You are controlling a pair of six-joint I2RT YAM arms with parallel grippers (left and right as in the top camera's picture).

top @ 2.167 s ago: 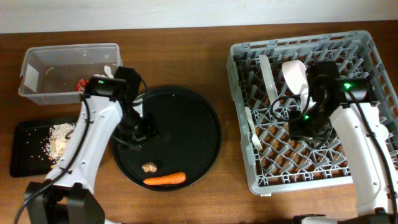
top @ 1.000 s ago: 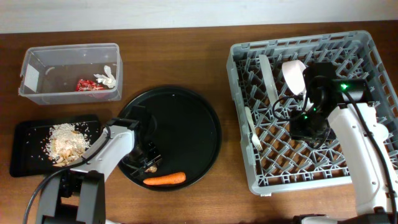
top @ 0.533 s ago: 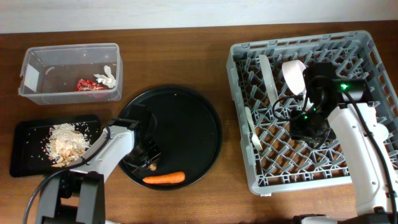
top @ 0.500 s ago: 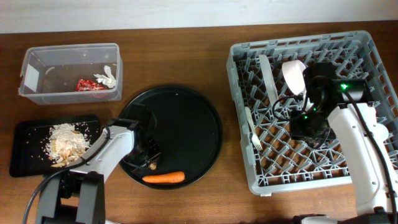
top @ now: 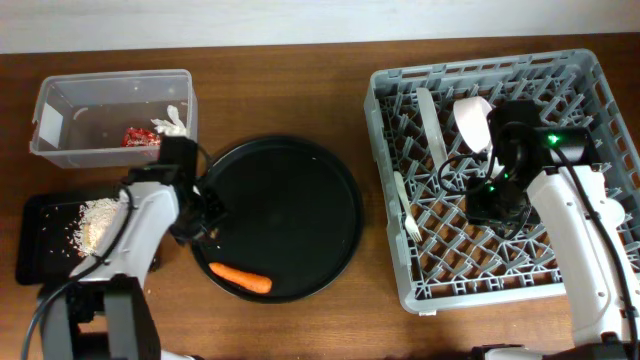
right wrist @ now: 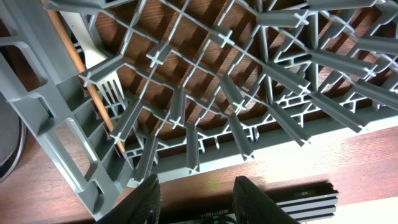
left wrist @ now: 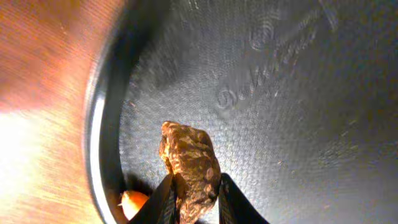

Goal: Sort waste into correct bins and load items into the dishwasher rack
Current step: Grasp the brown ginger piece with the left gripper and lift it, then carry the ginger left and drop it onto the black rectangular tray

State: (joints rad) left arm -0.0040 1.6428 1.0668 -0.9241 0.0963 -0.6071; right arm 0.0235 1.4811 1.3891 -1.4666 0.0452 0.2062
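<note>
My left gripper is shut on the small brown lump and holds it above the left rim of the round black tray. The orange carrot lies on that tray's front part; its tip shows in the left wrist view. The clear tub holds the red wrapper and the white tissue. The shallow black tray holds rice scraps. My right gripper is open and empty above the grey rack, which holds the pink bowl, a white plate on edge and the fork. Both cups are out of view.
The round tray lies between the bins at the left and the rack at the right. Bare wooden table shows along the back edge and between tray and rack. The rack's upright pegs fill the right wrist view, with the fork at its left.
My left gripper has closed on the brown lump, lifted it and moved up-left to the round tray's left rim. The carrot has shifted left and turned. The right arm has not moved.
</note>
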